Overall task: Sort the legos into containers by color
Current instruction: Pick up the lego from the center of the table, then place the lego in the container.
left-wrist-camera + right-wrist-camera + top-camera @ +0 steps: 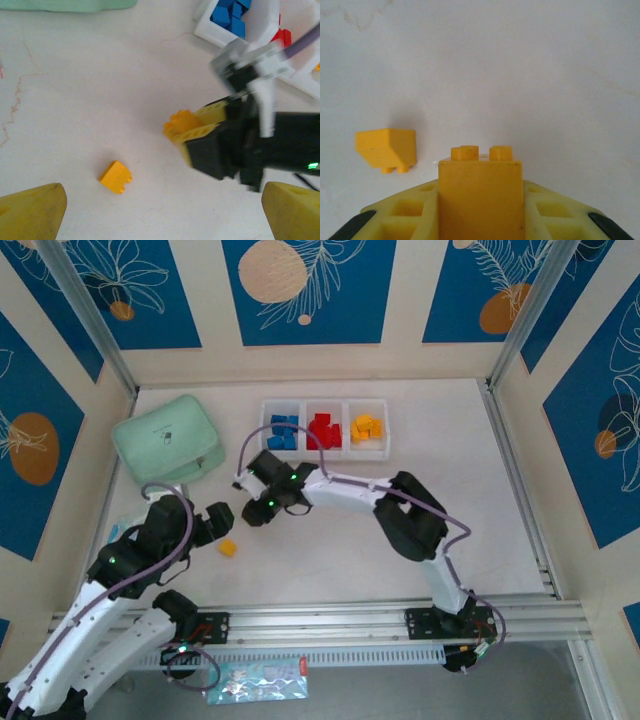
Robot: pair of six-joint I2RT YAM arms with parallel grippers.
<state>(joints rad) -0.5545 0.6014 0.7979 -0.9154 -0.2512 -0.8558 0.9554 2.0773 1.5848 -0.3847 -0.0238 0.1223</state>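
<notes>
Beige panels printed with blue leaf patterns wall in a pale, matte worktop (420,440) marked with faint hairline cracks; at its far side sits a shallow translucent white tray (325,454) of three square compartments in a row, with glossy blue bricks (284,432) in the left one, red bricks (322,430) in the middle and yellow bricks (366,428) in the right; a rounded mint-green lidded box (167,445) lies to the tray's left. The right arm reaches leftwards across the worktop, elbow bent, its wrist turned down just in front of the tray; the right pincer (480,187) is clamped on a yellow two-stud brick (181,122), whose smooth sides are squeezed between the ribbed yellow fingers (402,215) with the studs poking out past the tips; whether the brick touches the surface cannot be told. Near it, apart from both arms, a loose yellow brick (228,548) lies tipped on its side on the bare worktop. The left arm angles in from the near left corner; the left pincer (218,520) is spread wide and holds nothing, its blunt yellow fingers (35,212) well above the worktop.
</notes>
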